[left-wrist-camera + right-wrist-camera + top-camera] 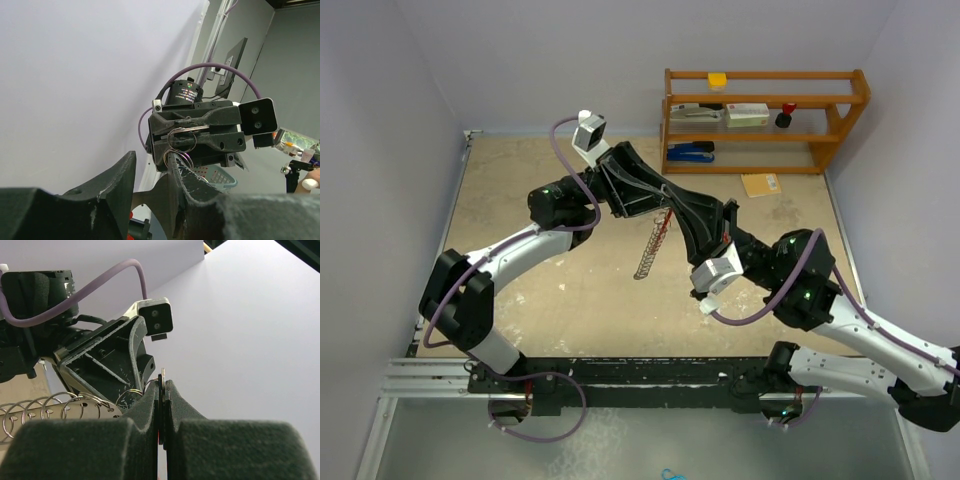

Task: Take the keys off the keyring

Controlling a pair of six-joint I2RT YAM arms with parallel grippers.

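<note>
My two grippers meet above the table's middle. My right gripper (673, 208) (162, 386) is shut on the keys (161, 380), thin dark and silver pieces seen edge-on between its pads. Thin wire rings (178, 145) link the keys to my left gripper (660, 198) (150, 159). That gripper is open, with one fingertip (172, 159) hooked through the rings. The keyring (653, 245), a red strip with a silvery coil, hangs down below the grippers. Its coil loops (40, 410) show at the left of the right wrist view.
A wooden shelf (765, 120) stands at the back right with a blue stapler (692, 152) and small boxes. A yellow pad (761, 184) lies in front of it. Walls close in the left, back and right sides.
</note>
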